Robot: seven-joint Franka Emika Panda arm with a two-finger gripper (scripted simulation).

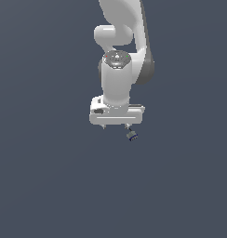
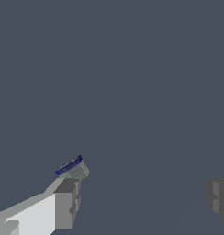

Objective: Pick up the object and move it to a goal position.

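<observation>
A white Franka Panda arm reaches down over a plain slate-grey surface, its gripper pointing at the ground in the exterior view. Two short fingertips project from the underside of the broad white hand, one near the hand's middle-left and one toward the exterior view's right. The jaws stand wide apart and have hold of nothing.

The object, a tiny dark blocky piece with a blackish-blue edge and a paler grey-green face, sits tilted just below and slightly to the exterior view's right of the right-hand fingertip. It lies outside the gap between the fingers rather than within it, and is far smaller than the hand above it.

The wrist view bears this out. One grey finger shows on a pale white mount, the other finger sits well across the frame, and only bare grey ground lies between them. The object shows right at the tip of the first finger, on its outer corner, with its dark blue strip along one edge and the grey-green face turned to the camera. Whether it touches that fingertip or merely lies just beside it cannot be told from either view.
</observation>
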